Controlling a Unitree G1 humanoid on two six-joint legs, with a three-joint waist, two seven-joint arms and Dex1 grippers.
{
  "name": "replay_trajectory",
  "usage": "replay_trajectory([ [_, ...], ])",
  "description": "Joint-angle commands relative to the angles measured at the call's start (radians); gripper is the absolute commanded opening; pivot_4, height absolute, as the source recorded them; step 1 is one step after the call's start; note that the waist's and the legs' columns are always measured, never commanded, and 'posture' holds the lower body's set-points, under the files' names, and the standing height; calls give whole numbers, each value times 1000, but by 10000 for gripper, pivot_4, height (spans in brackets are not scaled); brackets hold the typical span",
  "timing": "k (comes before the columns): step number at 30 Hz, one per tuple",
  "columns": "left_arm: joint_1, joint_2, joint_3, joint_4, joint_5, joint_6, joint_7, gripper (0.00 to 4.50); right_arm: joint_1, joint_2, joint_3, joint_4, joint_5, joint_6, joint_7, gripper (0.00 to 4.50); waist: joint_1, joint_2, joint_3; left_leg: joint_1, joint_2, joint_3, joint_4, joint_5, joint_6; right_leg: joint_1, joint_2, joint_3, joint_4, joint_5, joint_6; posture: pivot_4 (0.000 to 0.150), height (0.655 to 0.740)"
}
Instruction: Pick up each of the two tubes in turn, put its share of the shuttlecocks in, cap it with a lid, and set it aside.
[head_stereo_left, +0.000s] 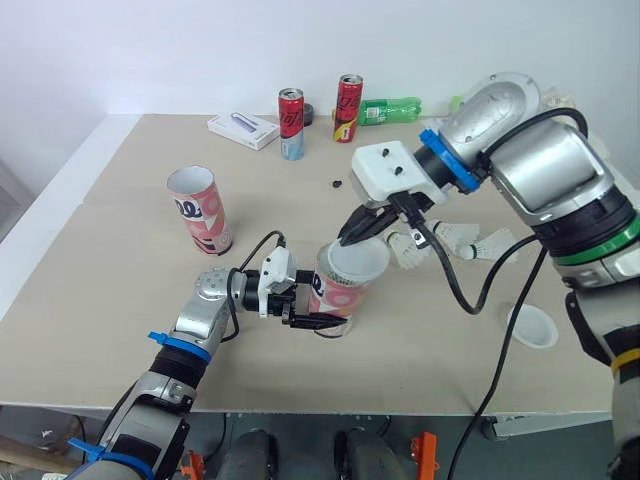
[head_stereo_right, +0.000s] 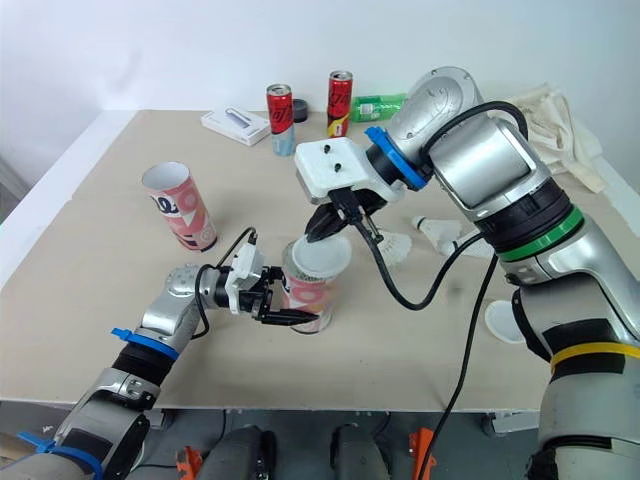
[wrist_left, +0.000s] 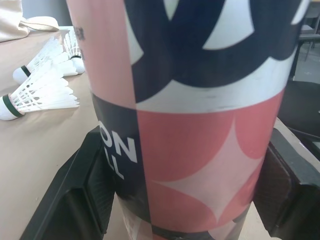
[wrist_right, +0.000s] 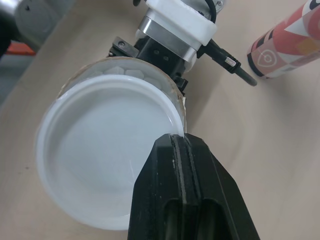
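Clamping the tube (head_stereo_left: 330, 293) upright near the front edge of the table (head_stereo_left: 110, 300), your left gripper (head_stereo_left: 318, 318) steadies it so your right gripper (head_stereo_left: 347, 240), pinching the lid (head_stereo_left: 357, 260) by its rim, can seat it on the mouth. Your right wrist view adds what the head views hide: feathers of shuttlecocks (wrist_right: 122, 74) inside, and the lid not yet centred. Farther off lie loose shuttlecocks (head_stereo_left: 470, 240), a spare lid (head_stereo_left: 532, 325) and the second tube (head_stereo_left: 200, 210).

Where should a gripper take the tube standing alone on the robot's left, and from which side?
Around the middle of its round wall, level from the near side, a finger on each side. The lone tube stands upright, open mouth up, so a grip from above would block filling. The left gripper holds the other tube from the side too.
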Motion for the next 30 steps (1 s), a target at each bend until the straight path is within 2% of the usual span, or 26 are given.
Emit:
replay_trajectory([
  [1,21,1,-28,37,31,-2,-13,32363,-14,6,-12,-44,-3,-12,40,131,0,0,0,0,0,0,0,0,0,0,0,0,0,0,0,1500,7324],
  [9,26,3,-42,78,65,-102,-18,32363,29,37,-57,-100,-38,-23,33,131,1,0,0,2,0,1,0,0,0,2,0,0,0,1,-1,1500,7324],
  [23,19,-5,-34,94,59,-122,-14,32363,83,72,-97,-120,-113,-68,23,131,1,-2,-1,4,1,1,1,1,-1,3,0,0,1,2,-2,1500,7324],
  [29,19,1,-37,74,60,-112,-6,32363,136,72,-112,-164,-99,-29,40,131,1,-3,-2,4,1,1,1,1,-1,3,0,0,0,1,-2,1500,7324],
  [30,19,2,-38,70,60,-110,-5,32363,140,77,-116,-162,-101,-27,39,3253,1,-3,-2,4,1,1,1,1,-1,3,0,0,0,1,-2,1500,7324],
])
